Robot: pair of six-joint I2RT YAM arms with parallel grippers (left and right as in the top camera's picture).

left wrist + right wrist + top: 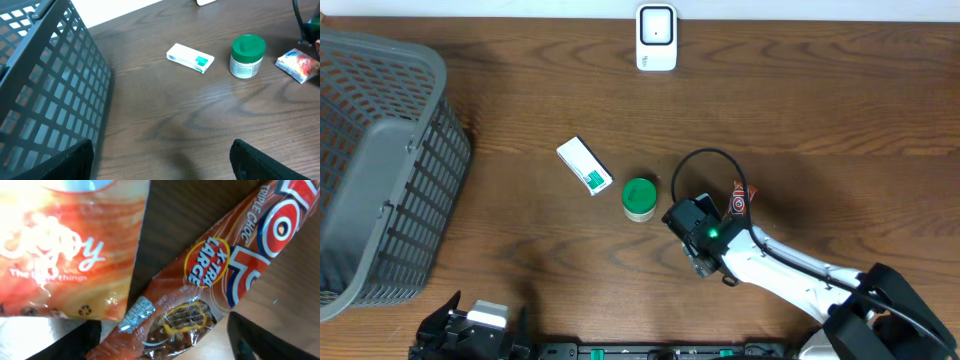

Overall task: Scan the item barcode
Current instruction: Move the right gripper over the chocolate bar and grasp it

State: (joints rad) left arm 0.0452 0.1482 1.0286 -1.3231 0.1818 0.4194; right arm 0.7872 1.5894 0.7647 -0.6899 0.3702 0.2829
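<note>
In the right wrist view a brown-and-orange chocolate bar (pixel 210 280) marked X-TRA LARGE lies slanted on the table. Its near end sits between the fingers of my right gripper (pixel 165 347), which stand open on either side, with a gap showing on the right. An orange snack packet (pixel 70 250) lies against the bar's left. From overhead the right gripper (pixel 703 236) hangs over these packets (pixel 740 200). The white scanner (pixel 656 38) stands at the far edge. My left gripper (pixel 162 170) is open and empty, high at the near left. No barcode shows.
A grey mesh basket (pixel 375 170) fills the left side. A white-and-green box (pixel 585 166) and a green-lidded jar (pixel 639 198) lie mid-table, just left of the right gripper. The right arm's cable loops above the packets.
</note>
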